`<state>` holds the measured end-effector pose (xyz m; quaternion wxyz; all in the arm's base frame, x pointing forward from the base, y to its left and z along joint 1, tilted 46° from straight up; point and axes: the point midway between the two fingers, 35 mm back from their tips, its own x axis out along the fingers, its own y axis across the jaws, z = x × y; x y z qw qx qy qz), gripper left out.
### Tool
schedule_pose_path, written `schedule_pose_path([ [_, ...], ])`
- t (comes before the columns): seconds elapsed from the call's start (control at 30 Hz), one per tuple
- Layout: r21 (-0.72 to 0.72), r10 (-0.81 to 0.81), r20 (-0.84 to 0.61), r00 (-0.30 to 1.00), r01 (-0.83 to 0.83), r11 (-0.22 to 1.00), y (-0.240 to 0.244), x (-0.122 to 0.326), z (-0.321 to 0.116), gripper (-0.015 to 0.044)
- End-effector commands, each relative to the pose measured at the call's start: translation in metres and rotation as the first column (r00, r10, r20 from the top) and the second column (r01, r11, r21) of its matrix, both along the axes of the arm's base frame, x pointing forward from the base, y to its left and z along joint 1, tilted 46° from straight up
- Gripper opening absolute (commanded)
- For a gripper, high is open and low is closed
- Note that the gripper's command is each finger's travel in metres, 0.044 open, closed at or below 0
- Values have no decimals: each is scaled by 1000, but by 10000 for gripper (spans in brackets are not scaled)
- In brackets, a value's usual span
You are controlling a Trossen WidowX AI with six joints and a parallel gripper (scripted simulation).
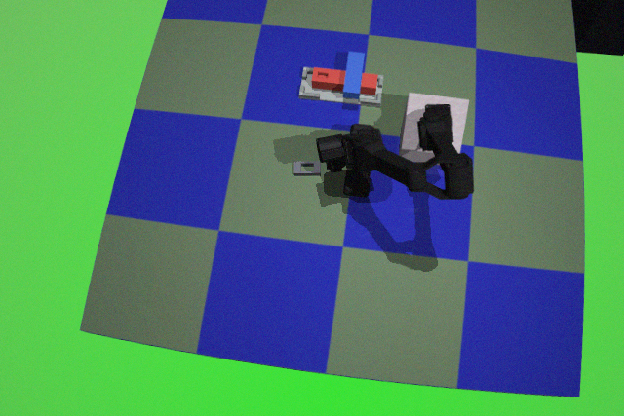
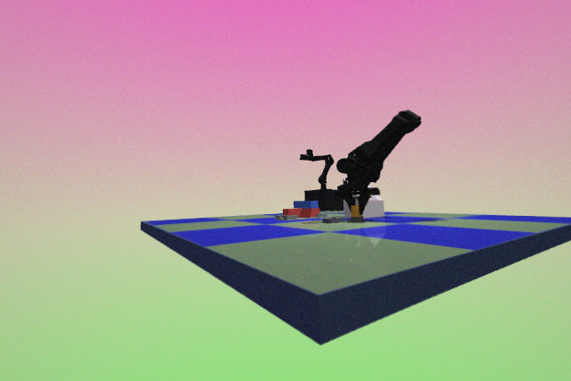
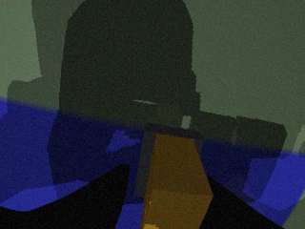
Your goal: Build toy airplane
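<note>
The red fuselage (image 1: 328, 79) (image 2: 290, 212) lies in the light grey cradle (image 1: 330, 97) (image 2: 288, 218). The blue wing (image 1: 354, 69) (image 2: 305, 203) lies across its top, with no gap seen beneath. The socket near the fuselage's left end in the top view is uncovered. The orange tail fin (image 2: 354, 211) (image 3: 177, 167) stands upright in a dark grey holder (image 2: 356, 219) (image 3: 141, 167). My gripper (image 2: 356, 211) (image 3: 164, 178) points down around the fin, fingers partly closed. A narrow gap shows between the left finger and the fin in the wrist view. The arm hides the fin in the top view.
An empty grey holder (image 1: 297, 169) (image 2: 331, 219) lies left of the gripper in the top view. The white pedestal (image 1: 459, 119) (image 2: 376, 207) stands under the arm's base. A black block (image 1: 600, 14) is beyond the checkered table's upper right edge.
</note>
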<state>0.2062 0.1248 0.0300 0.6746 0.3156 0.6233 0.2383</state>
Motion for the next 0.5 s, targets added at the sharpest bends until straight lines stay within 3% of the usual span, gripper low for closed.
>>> schedule_pose_path([
  [0.0, -5, -3, -4, 1000, 3, 1000, 0, -1, -1, 72],
  [0.3, -5, -3, -4, 1000, 3, 1000, 0, -1, -1, 0],
  [0.47, -7, 4, -5, 1000, -5, 1000, -6, 0, 5, 0],
])
